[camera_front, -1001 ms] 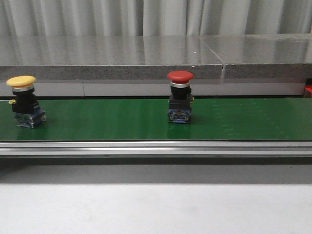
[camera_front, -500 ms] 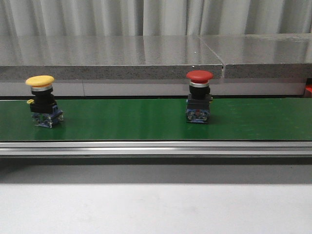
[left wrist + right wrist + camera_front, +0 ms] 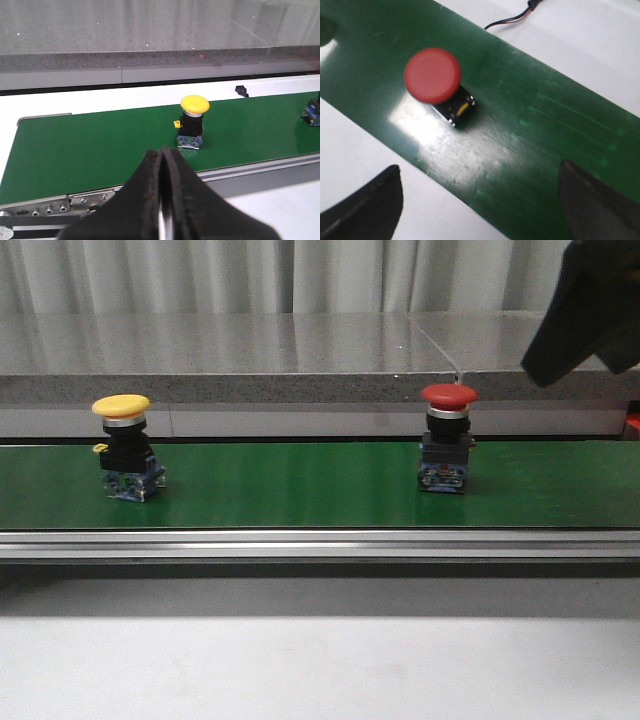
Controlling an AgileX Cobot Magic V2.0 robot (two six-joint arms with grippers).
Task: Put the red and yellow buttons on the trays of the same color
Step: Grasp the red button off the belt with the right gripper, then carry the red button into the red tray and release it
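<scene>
A yellow button (image 3: pixel 126 445) stands upright on the left part of the green belt (image 3: pixel 290 485), and a red button (image 3: pixel 447 440) stands upright right of the middle. My left gripper (image 3: pixel 163 152) is shut with nothing in it, and the yellow button (image 3: pixel 193 121) stands on the belt just beyond its tips. The right gripper (image 3: pixel 480 175) is open and hangs above the belt, with the red button (image 3: pixel 433 76) below and ahead of its fingers, not between them. It shows as a dark shape (image 3: pixel 585 315) at the front view's top right. I cannot make out the trays.
A grey stone ledge (image 3: pixel 250 350) runs behind the belt, and an aluminium rail (image 3: pixel 300 543) borders its near side, with white table (image 3: pixel 300 660) in front. A sliver of red (image 3: pixel 632 425) shows at the right edge. A thin cable (image 3: pixel 512 19) lies past the belt.
Both buttons have travelled to the right along the belt. The right gripper has come into the front view at the top right, where nothing showed before.
</scene>
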